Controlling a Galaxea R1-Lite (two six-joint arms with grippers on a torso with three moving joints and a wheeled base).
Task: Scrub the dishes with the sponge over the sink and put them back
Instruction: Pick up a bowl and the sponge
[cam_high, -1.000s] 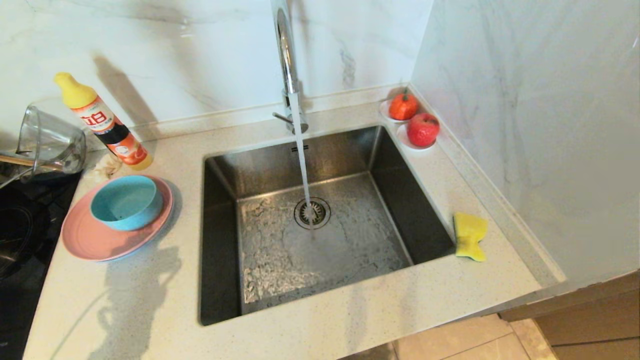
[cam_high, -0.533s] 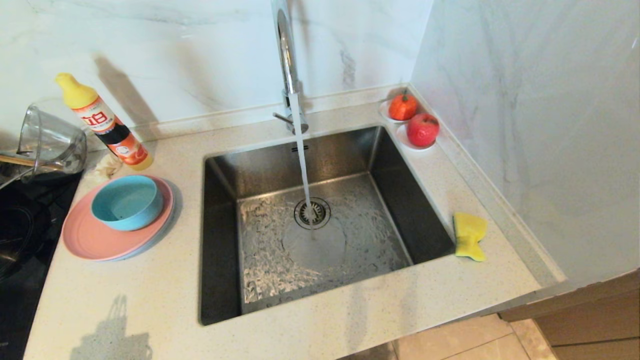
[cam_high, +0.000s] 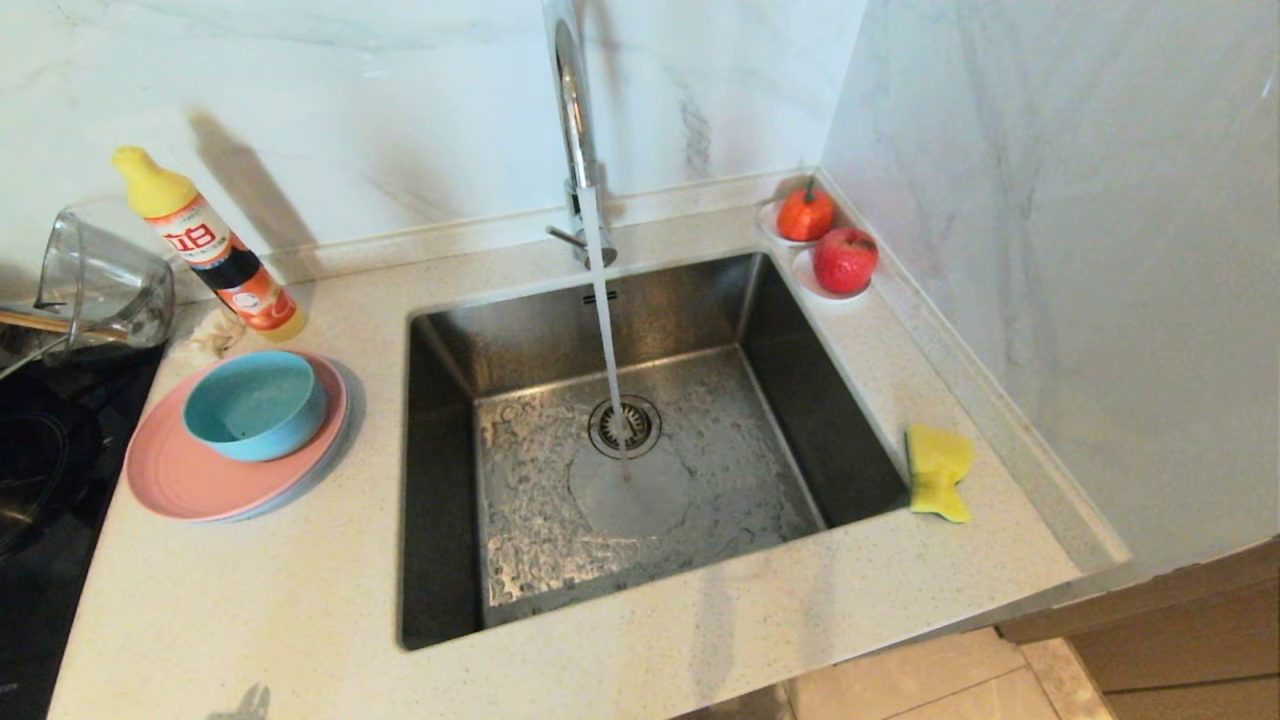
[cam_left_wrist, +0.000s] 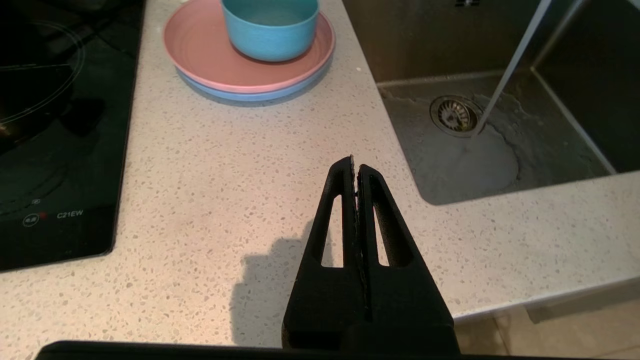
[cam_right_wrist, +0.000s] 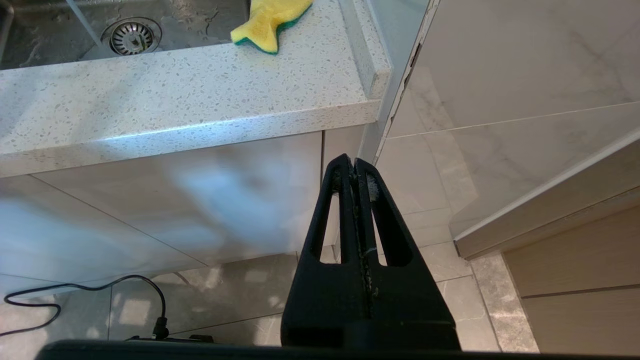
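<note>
Three dishes sit stacked on the counter (cam_high: 250, 600) left of the sink (cam_high: 440, 480): a teal-blue bowl (cam_high: 255, 405) on a pink plate (cam_high: 190, 475), with a grey-blue plate (cam_left_wrist: 250, 95) just showing under its rim. Across the basin, the yellow sponge (cam_high: 938, 472), green-backed in the right wrist view, lies bent on the right-hand counter strip, touching the sink's edge. Water runs from the chrome faucet (cam_high: 570, 110) onto the sink floor just beside the drain strainer (cam_high: 624, 426). Neither arm shows in the head view. The left gripper (cam_left_wrist: 355, 167) hangs over the near counter with its jaws pressed together and nothing between them, well apart from the stack; the right gripper (cam_right_wrist: 354, 169) is likewise clamped on nothing, above counter height just out past the front edge. Judging by this, no scrubbing is under way and the stack looks complete. To start well, the left jaws must part before reaching the bowl's rim, lifting it straight up so the plates stay put, while the right takes the sponge across its pinched middle. Far left stand a soap bottle (cam_high: 215, 250) and a glass jug (cam_high: 100, 285); far right, two red fruits (cam_high: 828, 240).
</note>
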